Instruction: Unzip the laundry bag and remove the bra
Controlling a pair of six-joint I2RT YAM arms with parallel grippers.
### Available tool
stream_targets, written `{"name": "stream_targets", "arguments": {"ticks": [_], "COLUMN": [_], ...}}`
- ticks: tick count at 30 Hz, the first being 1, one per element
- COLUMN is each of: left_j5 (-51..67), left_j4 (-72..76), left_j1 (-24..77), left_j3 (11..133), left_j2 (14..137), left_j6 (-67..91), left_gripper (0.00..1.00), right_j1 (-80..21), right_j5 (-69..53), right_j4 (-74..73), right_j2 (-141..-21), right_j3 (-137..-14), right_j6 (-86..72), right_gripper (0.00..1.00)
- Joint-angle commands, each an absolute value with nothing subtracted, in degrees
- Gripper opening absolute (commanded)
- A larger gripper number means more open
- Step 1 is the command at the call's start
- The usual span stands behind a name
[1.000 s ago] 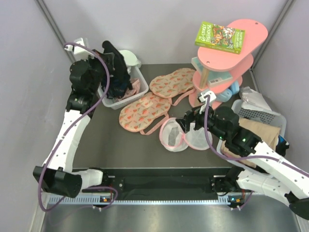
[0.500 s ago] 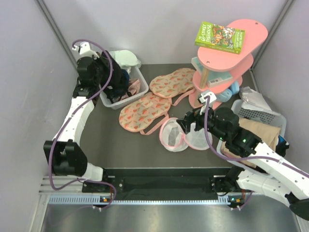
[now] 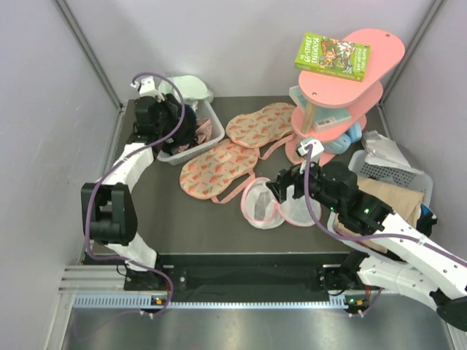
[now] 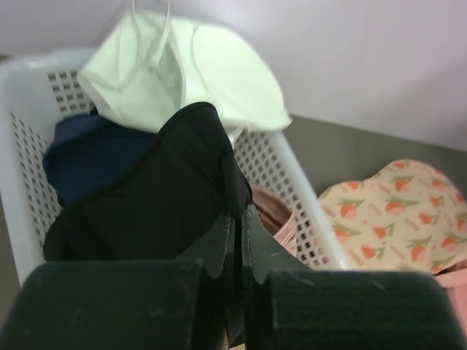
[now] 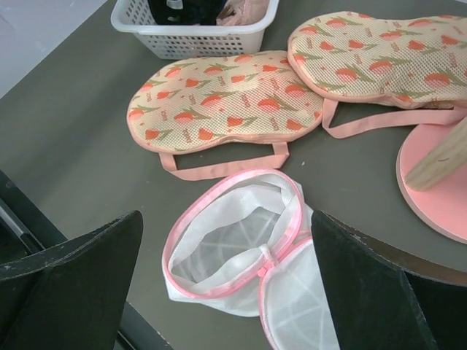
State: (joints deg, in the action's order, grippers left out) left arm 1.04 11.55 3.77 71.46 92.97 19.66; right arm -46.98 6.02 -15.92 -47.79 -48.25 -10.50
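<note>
The laundry bag (image 3: 271, 205) lies unzipped on the dark table, its pink-trimmed mouth (image 5: 233, 237) gaping and only white mesh showing inside. My right gripper (image 5: 226, 219) hovers open just above it, one finger on each side. At the back left, my left gripper (image 4: 239, 215) is shut on the black bra (image 4: 157, 193), pinching a fold of its fabric. The bra (image 3: 182, 125) hangs into the white basket (image 3: 188, 154), over a navy garment (image 4: 84, 149).
A pale mint cloth (image 4: 193, 73) drapes over the basket's back rim. Two flat pink fruit-print pieces (image 3: 219, 169) (image 3: 261, 124) lie between the basket and the bag. A pink tiered stand (image 3: 337, 109) carries a green book (image 3: 333, 56). A second basket (image 3: 394, 172) of clothes sits at the right.
My left arm has stretched out toward the back, and its wrist has moved back and down over the white basket with the bra still gripped. The right arm has hardly moved.
</note>
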Motion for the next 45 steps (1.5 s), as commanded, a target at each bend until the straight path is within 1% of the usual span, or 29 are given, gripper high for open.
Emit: {"name": "stream_targets", "arguments": {"ticks": [1,5,6,7,8,9,10,11,13,14,15,16,17,23,27,30,33,34,37,42,45], "left_j5": [2.4,1.8,2.5,3.1,3.3,3.6,3.8,3.8,4.2,4.6,5.0,5.3,5.0,0.5,0.5,0.5,0.5,1.3,2.6,4.3,5.5], "left_j4": [16.3,13.9,13.3,12.8,12.1,11.9,11.5,11.4,11.4,11.3,10.3,9.5,8.4,3.3,0.5,0.3,-2.5,-2.8,-3.3,-5.4,-5.6], "left_j1": [3.4,3.4,3.4,3.5,3.5,3.5,3.5,3.5,3.5,3.5,3.5,3.5,3.6,4.0,4.8,5.3,5.8,5.9,6.5,6.8,6.8], "left_j3": [68.6,67.9,68.0,68.1,68.0,67.9,67.9,67.4,67.1,67.1,67.3,67.7,68.5,68.9,68.2,66.6,65.5,64.4,61.6,58.2,56.4], "left_j2": [95.4,97.1,97.6,97.8,97.8,97.7,97.5,96.8,95.6,94.7,94.0,93.6,92.8,87.6,84.4,81.3,78.1,77.2,73.6,68.8,67.2], "left_j6": [18.0,17.8,17.7,17.6,17.6,17.6,17.7,18.0,18.5,19.1,19.4,19.7,20.3,20.6,20.3,21.3,22.1,22.3,23.1,23.6,24.0], "left_gripper": [0.0,0.0,0.04,0.11,0.32,0.43,0.52,0.69,0.81,0.85,0.93,0.97,0.99,0.99,0.99,0.99,0.99,0.99,0.99,0.99,0.99], "right_j1": [-46.9,-46.9,-46.9,-47.0,-46.9,-46.9,-46.9,-46.9,-47.0,-46.9,-46.9,-46.8,-46.8,-45.7,-43.3,-39.5,-32.0,-27.4,-21.3,-18.5,-17.8], "right_j5": [5.2,4.9,4.8,4.8,4.8,4.7,4.7,4.9,5.7,6.2,6.4,6.5,6.7,8.3,9.7,8.5,4.0,2.4,0.5,2.8,3.2], "right_j4": [-14.8,-14.9,-14.9,-14.9,-14.8,-14.8,-14.8,-14.9,-14.8,-14.9,-15.0,-15.1,-15.3,-16.7,-19.2,-21.3,-22.9,-23.7,-24.8,-25.0,-25.0], "right_j2": [-48.6,-49.6,-49.7,-50.1,-50.3,-50.4,-50.5,-50.8,-51.1,-51.4,-51.7,-52.1,-52.3,-52.7,-53.1,-53.7,-55.3,-56.3,-59.2,-65.2,-70.1], "right_j3": [-49.0,-49.2,-49.2,-49.2,-49.2,-49.2,-49.3,-49.2,-49.3,-49.4,-49.4,-49.5,-49.4,-48.5,-47.8,-46.8,-44.9,-43.9,-42.6,-42.9,-43.8], "right_j6": [-10.8,-11.0,-11.1,-11.3,-11.3,-11.4,-11.7,-11.9,-12.6,-12.8,-12.9,-13.1,-13.2,-14.7,-16.9,-18.9,-21.1,-21.6,-22.9,-23.1,-22.6], "right_gripper": [0.97,0.97,0.97,0.97,0.97,0.97,0.97,0.97,0.97,0.98,0.98,0.98,0.98,0.97,0.98,0.98,0.97,0.96,0.93,0.9,0.86]}}
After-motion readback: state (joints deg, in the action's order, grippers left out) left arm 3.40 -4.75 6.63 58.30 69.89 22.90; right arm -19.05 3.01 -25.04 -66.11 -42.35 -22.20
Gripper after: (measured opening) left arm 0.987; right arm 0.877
